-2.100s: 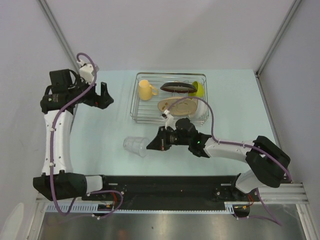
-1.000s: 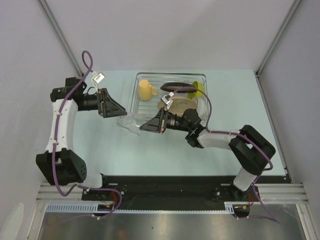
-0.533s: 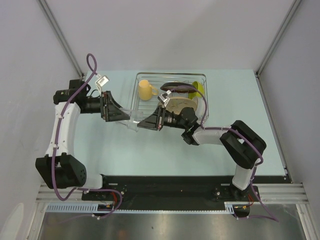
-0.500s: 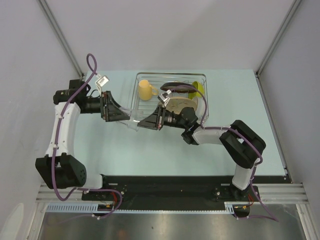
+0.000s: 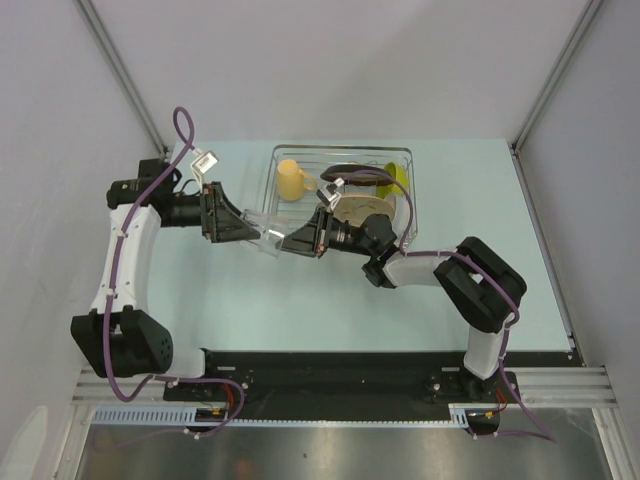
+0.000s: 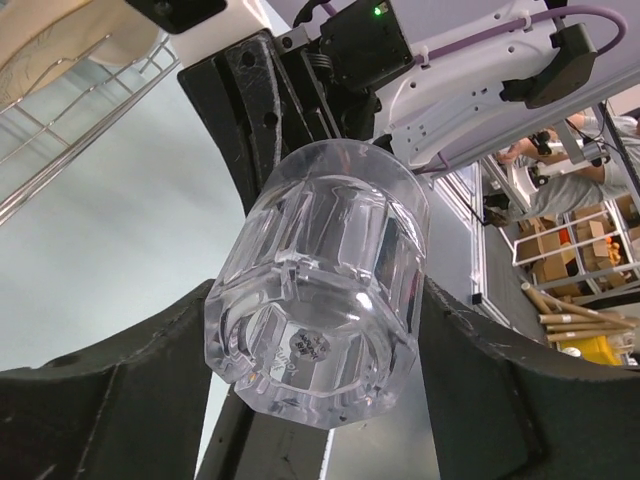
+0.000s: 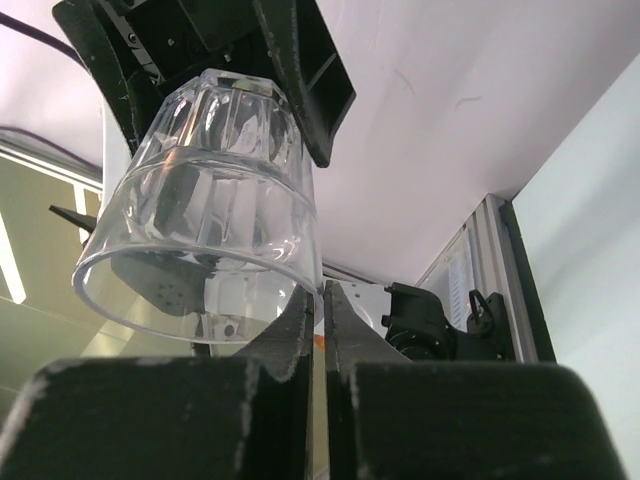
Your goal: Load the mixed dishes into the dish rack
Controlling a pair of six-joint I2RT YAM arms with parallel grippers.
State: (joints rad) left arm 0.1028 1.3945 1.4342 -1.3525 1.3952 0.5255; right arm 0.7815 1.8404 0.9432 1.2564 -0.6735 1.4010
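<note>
The glass [image 6: 320, 300] lies on its side in the air above the table [image 5: 200, 300], just off the rack's [image 5: 340, 149] front-left corner. The left gripper [image 5: 250, 228] clamps its base, a finger touching each side. The right gripper [image 7: 318, 295], fingers pressed nearly together, pinches the rim wall.

Overhead: bright, even, diffuse light; only faint soft shadows on the table [image 5: 480, 200]. Left wrist: small clear glass [image 6: 318, 290] sharp, white glints on facets, background washed out. Right wrist: near foreground dark, blurred; wall [image 7: 480, 120] glaring.
</note>
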